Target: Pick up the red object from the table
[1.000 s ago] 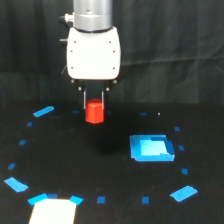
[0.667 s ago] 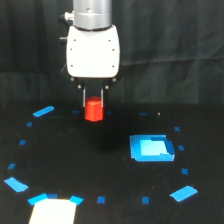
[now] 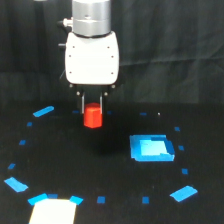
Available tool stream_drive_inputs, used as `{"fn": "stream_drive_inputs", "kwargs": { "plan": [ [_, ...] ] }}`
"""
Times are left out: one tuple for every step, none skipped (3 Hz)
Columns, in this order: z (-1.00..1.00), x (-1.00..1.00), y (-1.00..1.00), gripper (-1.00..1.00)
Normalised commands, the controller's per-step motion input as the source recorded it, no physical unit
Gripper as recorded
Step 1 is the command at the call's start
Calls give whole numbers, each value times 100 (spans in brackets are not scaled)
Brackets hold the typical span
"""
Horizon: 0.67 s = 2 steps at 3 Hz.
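The red object point(image 3: 92, 119), a small red-orange faceted block, sits between the two thin fingers of my gripper point(image 3: 92, 110) in the upper middle of the exterior view. The fingers point(image 3: 83, 104) flank its upper sides and are shut on it. The large white gripper head point(image 3: 92, 57) hangs directly above and is wider than the block. Below lies the black table point(image 3: 100, 165); I cannot tell whether the block's underside touches it or hangs just above it.
A bright blue square piece point(image 3: 151, 148) lies on the table toward the exterior view's right. A white patch point(image 3: 52, 212) sits at the bottom left. Blue tape patches point(image 3: 43, 111) point(image 3: 183, 192) and small blue marks ring the area. A black curtain point(image 3: 175, 30) hangs behind.
The gripper and the red block between its fingers have shifted slightly lower and a little to the exterior view's left. The blue piece has not moved.
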Motion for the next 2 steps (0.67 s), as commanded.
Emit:
{"fn": "stream_drive_inputs", "kwargs": {
  "plan": [
    [-24, -17, -17, -100],
    [35, 0, 38, -100]
  ]
}}
